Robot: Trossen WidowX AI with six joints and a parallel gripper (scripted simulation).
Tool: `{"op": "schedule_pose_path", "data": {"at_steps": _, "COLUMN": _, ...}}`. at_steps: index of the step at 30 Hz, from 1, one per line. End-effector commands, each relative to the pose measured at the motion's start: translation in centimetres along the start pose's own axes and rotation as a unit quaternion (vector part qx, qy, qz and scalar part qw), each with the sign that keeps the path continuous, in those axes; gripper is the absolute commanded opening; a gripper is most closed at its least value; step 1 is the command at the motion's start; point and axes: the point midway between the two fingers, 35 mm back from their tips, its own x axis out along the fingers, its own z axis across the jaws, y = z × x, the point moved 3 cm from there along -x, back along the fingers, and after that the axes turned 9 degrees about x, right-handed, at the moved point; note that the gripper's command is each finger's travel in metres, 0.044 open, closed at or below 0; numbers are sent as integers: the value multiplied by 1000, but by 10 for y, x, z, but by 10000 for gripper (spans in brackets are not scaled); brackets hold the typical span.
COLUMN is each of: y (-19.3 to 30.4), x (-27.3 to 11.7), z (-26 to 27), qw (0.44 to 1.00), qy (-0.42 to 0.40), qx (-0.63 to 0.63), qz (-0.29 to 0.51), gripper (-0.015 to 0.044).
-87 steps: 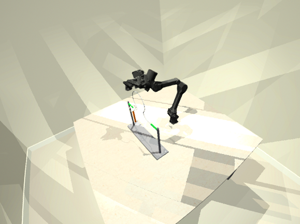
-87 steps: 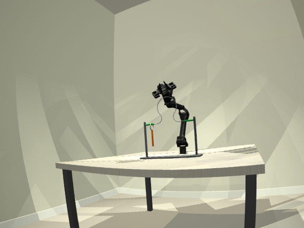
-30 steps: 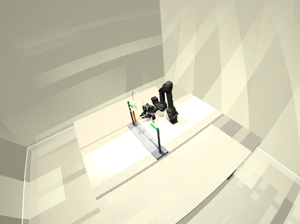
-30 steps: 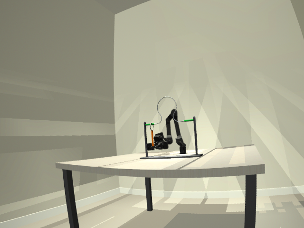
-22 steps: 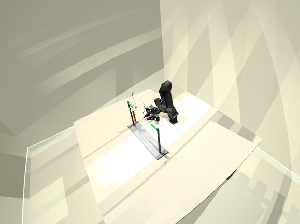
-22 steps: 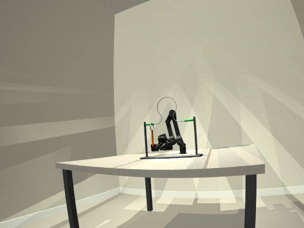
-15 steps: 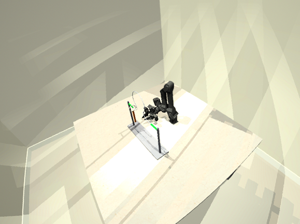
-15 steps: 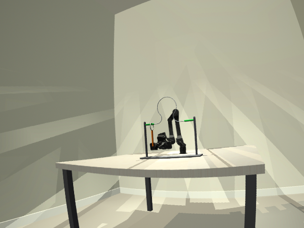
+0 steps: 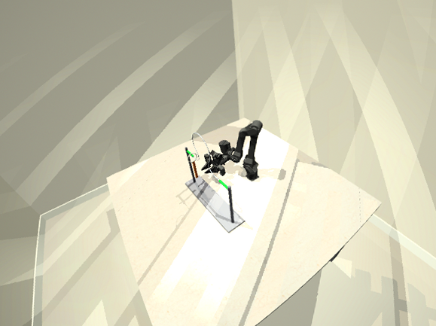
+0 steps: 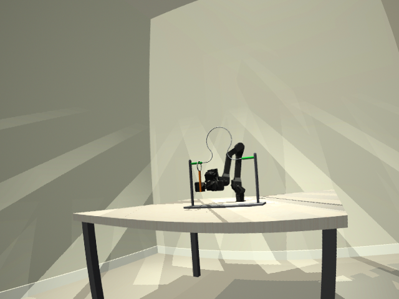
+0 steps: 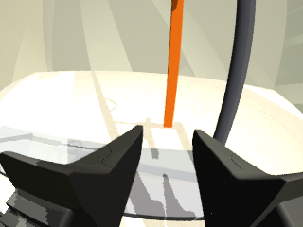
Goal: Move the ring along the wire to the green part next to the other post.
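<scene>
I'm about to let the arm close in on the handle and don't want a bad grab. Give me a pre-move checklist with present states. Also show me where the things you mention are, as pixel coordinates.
1. Metal ring [image 9: 193, 162] [image 10: 197, 167] hangs on the green wire section by a dark post [image 9: 190, 165] [image 10: 191, 183] [image 11: 240, 61]: ok.
2. Black gripper [image 9: 203, 169] [image 11: 169, 132] open, nothing between its fingers: ok.
3. Slim orange handle [image 9: 195, 169] [image 10: 199, 180] [image 11: 173, 71] between the fingertips: not ok, it stands beyond them.
4. Handle hanging upright, unobstructed by the post in the wrist view: ok.
5. Gripper clear of the thin grey wire [image 9: 204, 141] [image 10: 219, 127]: cannot tell.
</scene>
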Motion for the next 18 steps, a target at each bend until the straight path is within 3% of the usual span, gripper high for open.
{"op": "schedule_pose_path", "data": {"at_steps": 1, "y": -1, "x": 4, "z": -1, "qw": 1000, "qy": 1, "qx": 2, "qz": 0, "gripper": 160}}
{"op": "schedule_pose_path", "data": {"at_steps": 18, "y": -4, "x": 29, "z": -4, "qw": 1000, "qy": 1, "qx": 1, "qz": 0, "gripper": 160}}
